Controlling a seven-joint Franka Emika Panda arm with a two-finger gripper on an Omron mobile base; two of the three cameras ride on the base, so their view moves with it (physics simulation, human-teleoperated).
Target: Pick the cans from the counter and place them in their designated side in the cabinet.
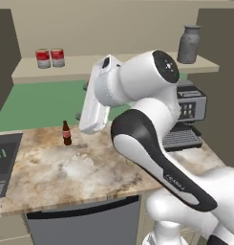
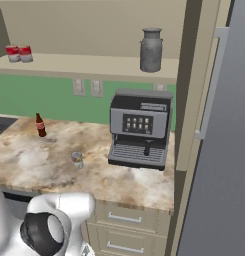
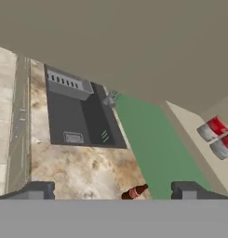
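Observation:
Two red-and-white cans [image 1: 43, 58] [image 1: 57, 57] stand side by side at the left end of the cabinet shelf board [image 1: 132, 63]. They also show in the right base view as cans [image 2: 12, 53] [image 2: 25, 53] and at the right of the hand view as cans [image 3: 213, 128] [image 3: 223, 146]. A greyish can [image 2: 77, 159] stands on the marbled counter [image 2: 44, 165], left of the coffee machine. My gripper [image 3: 116, 190] is open with nothing between its fingers, held above the counter and well short of the shelf. The white hand [image 1: 93, 107] hangs over the counter's back.
A slim brown bottle [image 1: 66, 133] [image 2: 40, 125] [image 3: 135, 191] stands near the wall. A grey jug [image 1: 189, 44] [image 2: 151, 50] sits at the shelf's right end, above the coffee machine [image 2: 140, 130]. A dark sink [image 3: 78, 111] [image 1: 4, 162] lies left. A tall grey unit [image 2: 229, 150] bounds the right.

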